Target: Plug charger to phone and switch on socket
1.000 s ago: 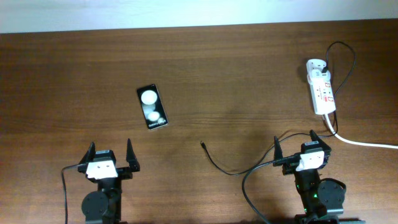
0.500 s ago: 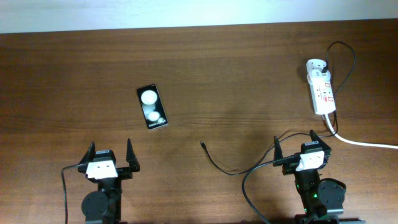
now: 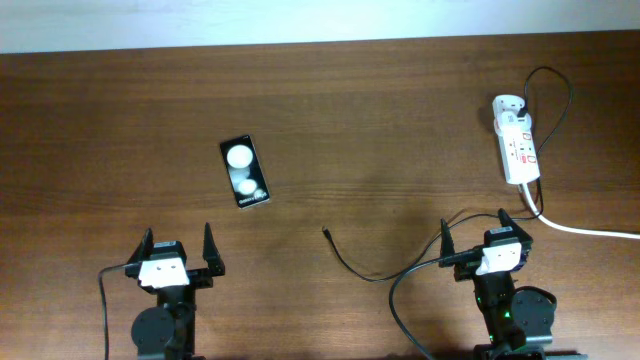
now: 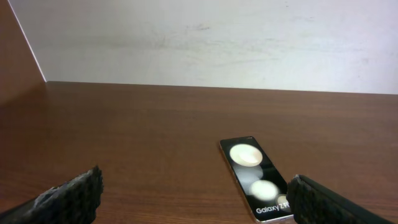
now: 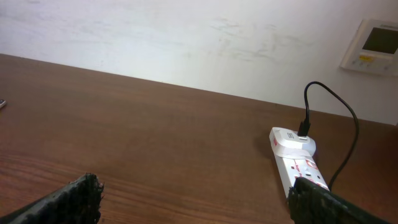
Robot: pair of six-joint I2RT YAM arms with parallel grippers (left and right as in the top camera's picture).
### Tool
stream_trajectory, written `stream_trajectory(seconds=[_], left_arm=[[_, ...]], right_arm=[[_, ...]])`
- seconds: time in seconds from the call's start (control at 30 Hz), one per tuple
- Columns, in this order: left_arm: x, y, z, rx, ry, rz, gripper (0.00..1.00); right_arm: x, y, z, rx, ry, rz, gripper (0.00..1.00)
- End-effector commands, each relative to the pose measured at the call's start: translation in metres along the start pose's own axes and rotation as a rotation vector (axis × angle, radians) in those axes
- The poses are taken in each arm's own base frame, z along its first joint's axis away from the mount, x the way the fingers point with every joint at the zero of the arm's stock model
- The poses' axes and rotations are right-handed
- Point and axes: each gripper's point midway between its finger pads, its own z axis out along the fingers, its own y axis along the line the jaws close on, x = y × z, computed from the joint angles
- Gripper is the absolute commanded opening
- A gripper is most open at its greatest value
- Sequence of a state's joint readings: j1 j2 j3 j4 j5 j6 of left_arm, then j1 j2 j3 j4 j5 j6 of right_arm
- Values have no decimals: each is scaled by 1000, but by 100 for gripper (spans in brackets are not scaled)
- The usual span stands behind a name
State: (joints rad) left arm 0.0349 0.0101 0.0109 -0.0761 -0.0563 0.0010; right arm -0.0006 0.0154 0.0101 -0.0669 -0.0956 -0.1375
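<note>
The black phone (image 3: pixel 244 172) lies flat on the wooden table, left of centre, its lettered end nearest me; the left wrist view shows the phone (image 4: pixel 255 177) ahead and to the right. The charger cable (image 3: pixel 375 272) loops across the table, its plug tip (image 3: pixel 325 233) lying loose near the middle and its white adapter (image 3: pixel 507 105) plugged into the far end of the socket (image 3: pixel 518 143). In the right wrist view the socket (image 5: pixel 298 168) is ahead on the right. My left gripper (image 3: pixel 179 248) and right gripper (image 3: pixel 484 229) both stand open and empty at the near edge.
A thick white cord (image 3: pixel 590 230) runs from the socket off the right edge, passing just right of my right gripper. A white wall (image 4: pixel 211 37) borders the table's far side, with a wall control panel (image 5: pixel 373 42) at the upper right.
</note>
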Motion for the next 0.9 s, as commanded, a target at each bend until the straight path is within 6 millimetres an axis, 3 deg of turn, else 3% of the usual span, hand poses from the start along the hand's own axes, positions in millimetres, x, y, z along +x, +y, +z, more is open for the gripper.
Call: stream_trajectory(seconds=[0.0, 0.33, 0.37, 0.43, 0.5, 0.63, 0.7, 0.77, 0.87], left_arm=[[1, -2, 0, 10, 4, 16, 99], [-5, -2, 0, 9, -21, 14, 99], [-12, -5, 0, 27, -49, 13, 99], [-25, -31, -4, 180, -103, 18, 99], [-33, -43, -12, 256, -63, 19, 99], [-101, -46, -32, 284, 84, 88, 99], [-135, -70, -32, 442, 153, 144, 99], [-167, -73, -12, 465, 360, 108, 99], [-185, -78, 25, 488, 653, 19, 99]], right_arm=[[2, -1, 0, 6, 1, 0, 99], [2, -1, 0, 6, 1, 0, 99], [2, -1, 0, 6, 1, 0, 99], [2, -1, 0, 6, 1, 0, 99], [2, -1, 0, 6, 1, 0, 99], [2, -1, 0, 6, 1, 0, 99], [2, -1, 0, 6, 1, 0, 99], [2, -1, 0, 6, 1, 0, 99], [2, -1, 0, 6, 1, 0, 98]])
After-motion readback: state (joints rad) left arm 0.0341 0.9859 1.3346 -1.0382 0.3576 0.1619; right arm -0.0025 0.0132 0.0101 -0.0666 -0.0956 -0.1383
